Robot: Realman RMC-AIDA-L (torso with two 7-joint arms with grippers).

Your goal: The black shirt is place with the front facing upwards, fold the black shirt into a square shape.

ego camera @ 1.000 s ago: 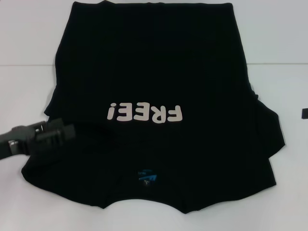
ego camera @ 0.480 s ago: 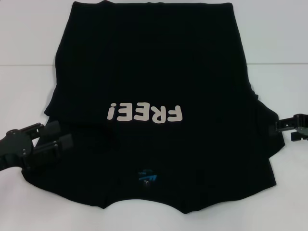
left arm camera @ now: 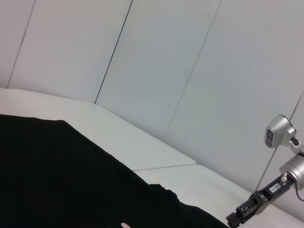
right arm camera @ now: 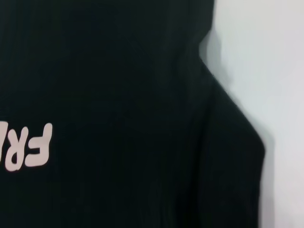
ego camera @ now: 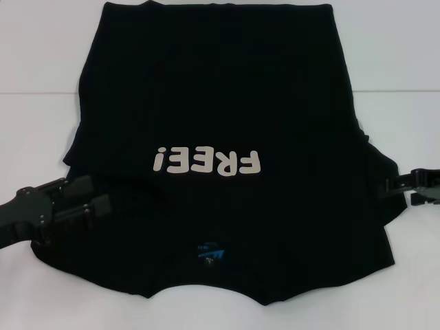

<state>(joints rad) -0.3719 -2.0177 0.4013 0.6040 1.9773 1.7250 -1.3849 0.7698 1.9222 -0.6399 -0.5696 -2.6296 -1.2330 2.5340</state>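
Observation:
The black shirt [ego camera: 220, 103] lies flat and front up, covering most of the white table [ego camera: 41, 82]. Its white "FREE!" letters [ego camera: 206, 162] read upside down in the head view, and the collar with the blue label [ego camera: 210, 251] is nearest me. My left gripper [ego camera: 88, 196] is open, well above the shirt's left shoulder and sleeve area. My right gripper [ego camera: 392, 185] sits at the edge of the right sleeve. The left wrist view looks across the shirt [left arm camera: 71, 175] to the right gripper [left arm camera: 244, 213]. The right wrist view shows the shirt [right arm camera: 118, 95] and part of the letters [right arm camera: 28, 147].
Bare white table shows on both sides of the shirt and along the near edge [ego camera: 82, 313]. A white panelled wall [left arm camera: 190, 71] stands behind the table. A table seam [ego camera: 399, 91] runs across at the right.
The right gripper came into view from the right and settled against the right sleeve edge. The left gripper drew back to the left, then edged slightly inward over the left sleeve. The shirt has not moved.

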